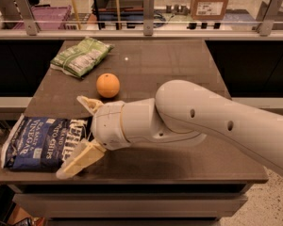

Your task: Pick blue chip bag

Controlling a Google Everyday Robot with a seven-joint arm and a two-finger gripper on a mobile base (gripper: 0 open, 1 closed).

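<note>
The blue chip bag [40, 142] lies flat at the table's front left corner, dark blue with white lettering and white edges, partly over the left edge. My gripper [76, 136] is open at the bag's right end. One tan finger [87, 104] is behind the bag's far right corner and the other [79, 161] reaches over its near right corner. The bag's right edge sits between the fingers. The white arm [203, 121] comes in from the right.
An orange [107, 85] sits just behind the gripper's far finger. A green-and-white bag [81, 56] lies at the table's back left. The brown table [179, 65] ends at a railing behind and a front edge near the bag.
</note>
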